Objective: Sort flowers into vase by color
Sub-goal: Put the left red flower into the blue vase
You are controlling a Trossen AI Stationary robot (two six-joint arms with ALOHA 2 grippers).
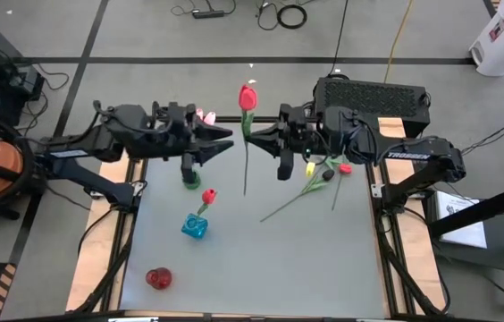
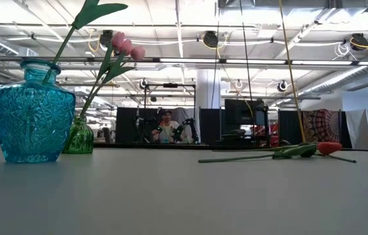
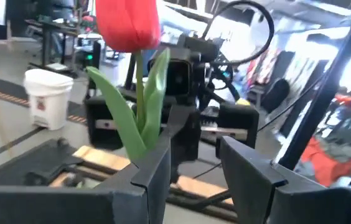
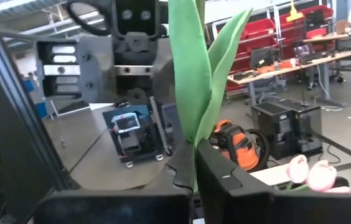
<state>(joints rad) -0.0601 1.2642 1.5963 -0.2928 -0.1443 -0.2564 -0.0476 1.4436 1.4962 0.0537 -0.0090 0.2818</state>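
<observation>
Blue vase (image 2: 34, 111) waits below; right gripper (image 1: 254, 136) clamped on red tulip (image 1: 247, 97) stem, left gripper (image 1: 221, 139) gaping opposite, likely for handover.

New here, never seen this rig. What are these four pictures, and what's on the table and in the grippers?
It is a robot with two dark arms at a table, each ending in a two-finger gripper. One picture looks straight down on the table, one looks level across the tabletop, and one comes from a camera on each wrist.

The right gripper is shut on the stem of a red tulip, held up in mid-air between the arms. The left gripper faces it with its fingers open, close to the same stem but not closed on it.

On the table stand a green vase with pink tulips, a blue vase with one red tulip, and an empty red vase. A few more loose tulips lie flat under the right arm.
</observation>
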